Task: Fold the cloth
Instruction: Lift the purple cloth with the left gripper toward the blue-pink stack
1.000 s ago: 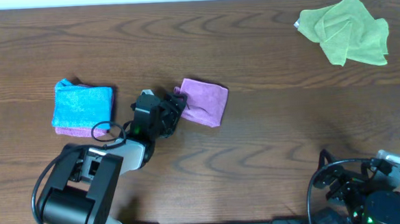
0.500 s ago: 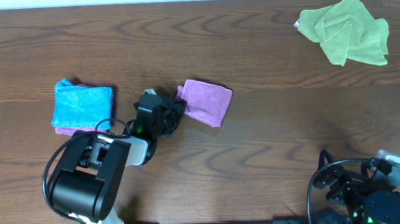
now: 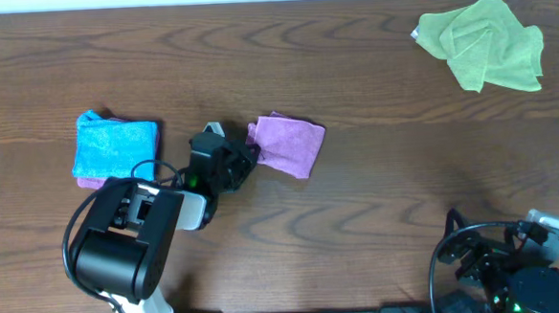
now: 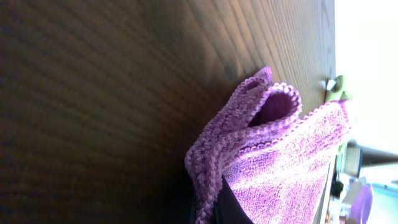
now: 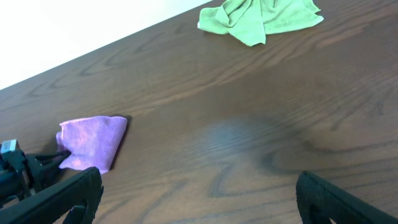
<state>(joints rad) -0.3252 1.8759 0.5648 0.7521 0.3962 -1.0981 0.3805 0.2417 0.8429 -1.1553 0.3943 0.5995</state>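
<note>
The purple cloth (image 3: 288,144) is found on the dark wooden counter (image 3: 378,199), slightly toward 1 o'clock from the centre of the overhead view. It lies folded into a nearly square pad, so no clear long axis can be told. Its edges are turned slightly clockwise, and its gathered corner points toward 9 o'clock. That corner is gripped by the left gripper (image 3: 250,150), whose fingers (image 4: 208,211) are clenched on the hem. In the left wrist view, doubled layers with a beaded edge stitch are seen, and the held edge is raised slightly off the counter.

The right gripper (image 5: 199,205) is parked at about 4 o'clock from the purple cloth, well apart from it. Its fingers (image 5: 62,193) are spread wide with nothing between them.

A folded blue cloth (image 3: 114,148) is noted at 9 o'clock from the purple cloth, stacked on a pink cloth (image 3: 94,182) of which only a margin shows. A crumpled green cloth (image 3: 484,42) lies at 2 o'clock, far off near the counter's back edge. A small pale tag (image 3: 414,34) is seen at the green cloth's 9 o'clock edge; any writing on it is too small to read.
</note>
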